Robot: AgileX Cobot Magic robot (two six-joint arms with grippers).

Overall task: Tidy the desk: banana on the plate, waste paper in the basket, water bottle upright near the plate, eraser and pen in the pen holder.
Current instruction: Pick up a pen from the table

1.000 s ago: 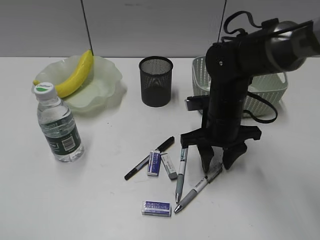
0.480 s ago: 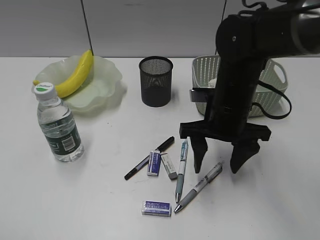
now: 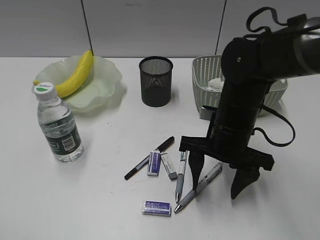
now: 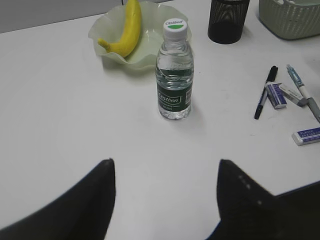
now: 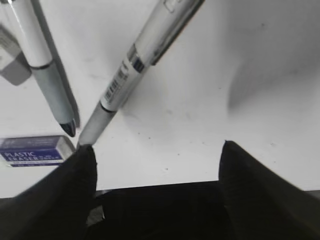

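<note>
Right arm reaching in from the upper right, forearm bent steeply downward, right gripper [image 3: 220,177] pointing at the surface with jaws spread wide and nothing between them. Dark cable looped over the upper arm and trailing beside the wrist. Left gripper [image 4: 165,192] held high above the table, jaws parted, empty.

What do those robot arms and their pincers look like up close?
The right arm is matte black with a grey metallic tube segment and looping black cables. Its right gripper has two black, tapering, pointed fingers on a flat crossbar. The left gripper shows similar black pointed fingers. No markings are visible.
</note>
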